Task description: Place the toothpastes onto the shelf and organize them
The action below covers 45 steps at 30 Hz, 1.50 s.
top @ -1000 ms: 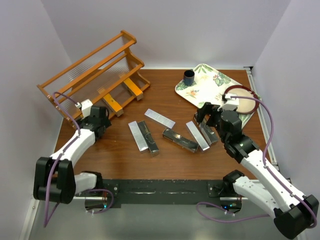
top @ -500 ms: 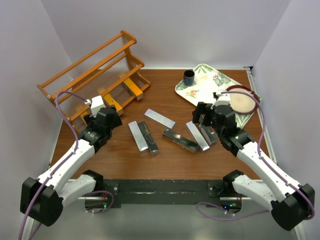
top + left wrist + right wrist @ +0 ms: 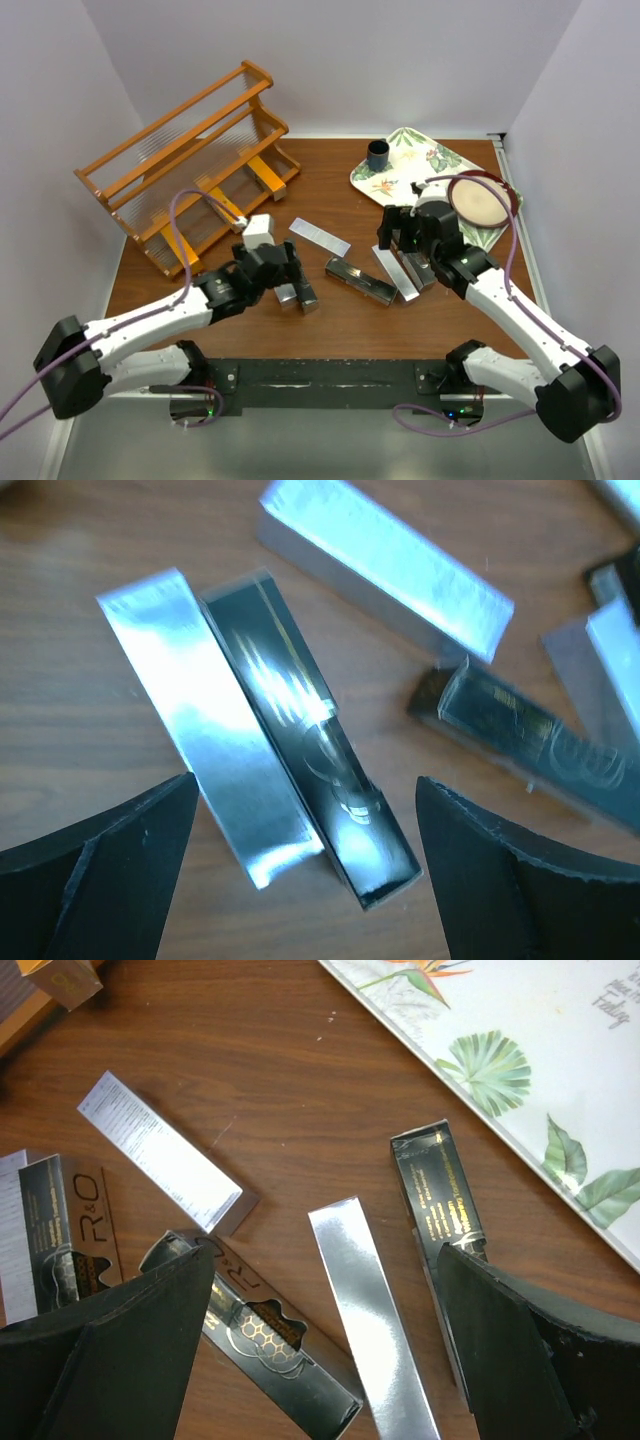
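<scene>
Left arm stretched low across the table (image 3: 330,305). Left end effector (image 3: 282,270) (image 3: 305,782) is spread wide and empty over a glossy silver carton (image 3: 205,735) touching a black carton (image 3: 300,770). Right end effector (image 3: 396,232) (image 3: 325,1255) is also open with nothing held, above a mirror-finish carton (image 3: 370,1320). Three orange-gold cartons (image 3: 266,172) sit on the bottom tier of the slatted wooden shelf (image 3: 190,150).

Left gripper (image 3: 290,270) swung from beside the shelf (image 3: 266,120) to above the silver and black toothpastes (image 3: 300,770), right gripper (image 3: 396,232) edged leftward
</scene>
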Available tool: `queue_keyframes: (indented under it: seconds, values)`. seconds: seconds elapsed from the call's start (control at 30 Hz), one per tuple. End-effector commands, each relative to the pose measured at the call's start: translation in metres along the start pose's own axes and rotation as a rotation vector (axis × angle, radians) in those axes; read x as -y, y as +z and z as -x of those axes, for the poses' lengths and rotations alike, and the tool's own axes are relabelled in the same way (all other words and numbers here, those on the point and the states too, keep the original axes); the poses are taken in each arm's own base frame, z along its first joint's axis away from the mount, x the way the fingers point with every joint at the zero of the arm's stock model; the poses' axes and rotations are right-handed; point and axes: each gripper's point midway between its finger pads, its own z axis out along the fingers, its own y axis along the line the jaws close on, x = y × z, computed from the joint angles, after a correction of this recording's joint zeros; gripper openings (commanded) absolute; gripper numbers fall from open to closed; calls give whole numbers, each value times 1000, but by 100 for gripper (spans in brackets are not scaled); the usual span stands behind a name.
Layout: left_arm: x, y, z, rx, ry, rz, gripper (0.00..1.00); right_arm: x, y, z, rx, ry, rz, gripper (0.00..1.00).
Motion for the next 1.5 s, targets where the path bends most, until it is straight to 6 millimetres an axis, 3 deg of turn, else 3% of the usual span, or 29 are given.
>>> queue_keyframes:
  seconds: [0.0,0.23,0.73,1.0,1.13,1.47]
  values:
    - [31,-5,-14,23,-73,21,94,-14,-6,19,31,6,59,99]
    - [52,0,-60,-47,-82,73,87,-12,-9,10,29,5,68,98]
    - [69,28,-97,-123,-24,121,71,-4,-10,2,31,-27,51,99]
    - [74,34,-98,-118,12,127,68,-5,-4,-4,14,-31,58,99]
    - [67,38,-97,-94,15,172,68,-6,-3,-5,7,-35,60,99]
    - [58,46,-90,-21,-35,264,78,-8,0,-12,-16,-43,78,99]
